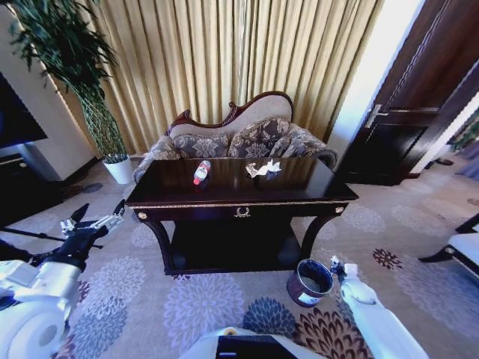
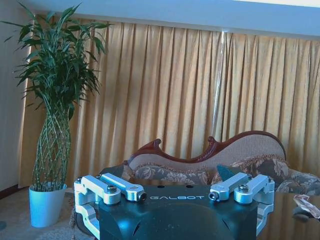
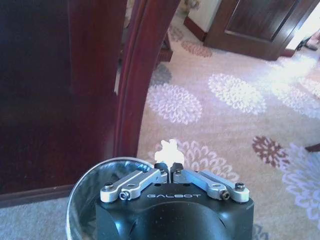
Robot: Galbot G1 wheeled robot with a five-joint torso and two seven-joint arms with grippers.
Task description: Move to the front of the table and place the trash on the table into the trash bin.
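The right end effector (image 3: 171,172) is pressed together on a crumpled white paper wad (image 3: 170,151), hovering by the rim of the round dark trash bin (image 1: 310,281) below the desk's front right corner. Risk: the light wad may drift past the rim on release.

The left end effector (image 2: 175,194) is spread, idle.

The clear, smooth bottle (image 1: 201,172) lies on the glossy desk (image 1: 299,187) and could roll.

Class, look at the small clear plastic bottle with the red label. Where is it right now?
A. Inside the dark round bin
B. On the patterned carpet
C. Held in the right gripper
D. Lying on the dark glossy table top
D: the small clear plastic bottle with the red label lies on the dark glossy table top, left of the crumpled white paper wad.
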